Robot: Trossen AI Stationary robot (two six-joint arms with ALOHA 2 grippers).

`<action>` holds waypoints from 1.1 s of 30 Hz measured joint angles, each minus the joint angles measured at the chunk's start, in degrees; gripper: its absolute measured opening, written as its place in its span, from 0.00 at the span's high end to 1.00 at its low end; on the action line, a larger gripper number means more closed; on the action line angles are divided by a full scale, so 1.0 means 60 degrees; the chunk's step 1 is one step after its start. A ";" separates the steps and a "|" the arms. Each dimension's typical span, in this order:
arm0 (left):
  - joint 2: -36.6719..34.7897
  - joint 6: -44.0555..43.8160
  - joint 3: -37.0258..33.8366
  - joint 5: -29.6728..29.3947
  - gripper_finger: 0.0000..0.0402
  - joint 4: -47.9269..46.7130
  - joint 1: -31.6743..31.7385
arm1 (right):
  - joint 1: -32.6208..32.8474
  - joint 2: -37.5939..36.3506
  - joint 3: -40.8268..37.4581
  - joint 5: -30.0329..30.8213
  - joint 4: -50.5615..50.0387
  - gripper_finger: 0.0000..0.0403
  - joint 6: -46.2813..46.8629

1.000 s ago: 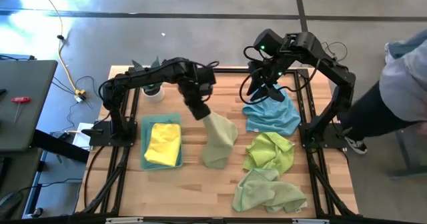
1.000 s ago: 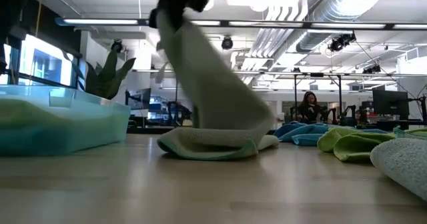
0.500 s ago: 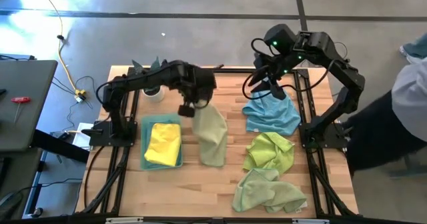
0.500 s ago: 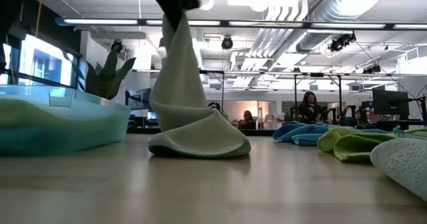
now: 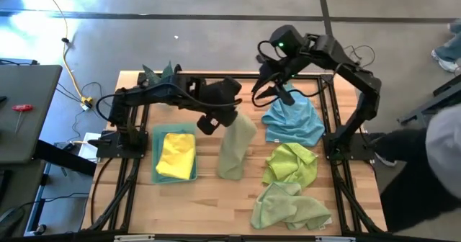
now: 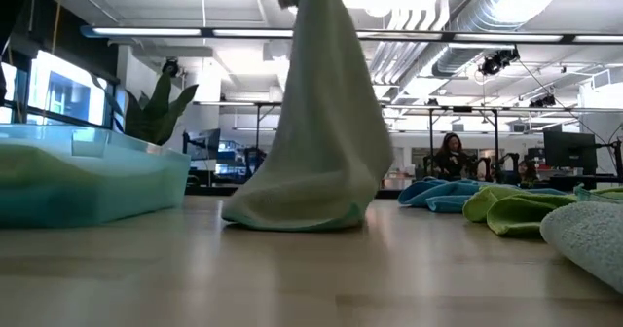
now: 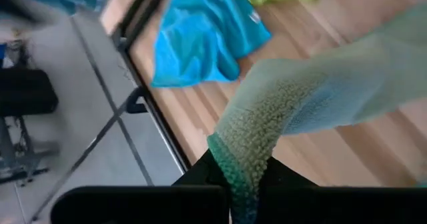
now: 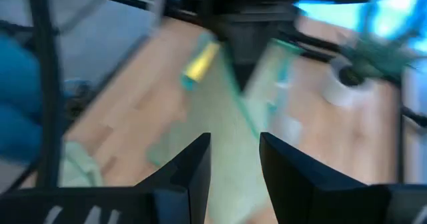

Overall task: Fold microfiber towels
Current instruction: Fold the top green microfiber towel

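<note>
Five towels are in sight on the worktop (image 5: 209, 199). One pale green towel (image 5: 236, 147) hangs from the left claw (image 5: 229, 117) near the middle of the worktop; its lower end rests bunched on the wood while the upper corner is pinched tight between the pressed-together fingers, as the left wrist view shows. One blue towel (image 5: 293, 123) lies crumpled at about two o'clock from the centre. Two green towels lie at about four o'clock: a brighter lime one (image 5: 292, 163) just below the blue one, and a paler one (image 5: 288, 207) nearest the front edge, touching the lime one. One yellow towel (image 5: 176, 154) lies folded in a pale blue tray (image 5: 157, 137) at about nine o'clock.

The right claw (image 5: 268, 92) hovers above the worktop at about one o'clock, just beyond the blue towel's far corner, its two fingers (image 8: 193, 167) spread apart with nothing between them.

One small spiky potted plant (image 5: 163, 80) stands at the far left corner, about eleven o'clock, behind the left arm. The left arm stretches past the tray's far side, without covering it from above. A person (image 5: 432, 152) stands beside the worktop at three o'clock, outside the frame rail. In the low view the hanging towel blocks the middle of the room behind.
</note>
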 joint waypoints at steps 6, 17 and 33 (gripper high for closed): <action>-0.0011 -0.0987 0.0615 0.0866 1.00 0.0009 -0.0007 | 0.0276 0.0545 0.0000 -0.1767 0.0458 0.71 -0.0936; -0.0087 -0.1840 0.0644 0.2759 1.00 -0.1166 -0.0372 | 0.0484 0.1399 0.0000 -0.2663 0.0847 0.71 -0.2110; -0.0087 -0.3212 0.0644 0.4082 1.00 -0.1458 -0.0928 | 0.0288 0.2307 0.0000 -0.3427 -0.0930 0.71 -0.3673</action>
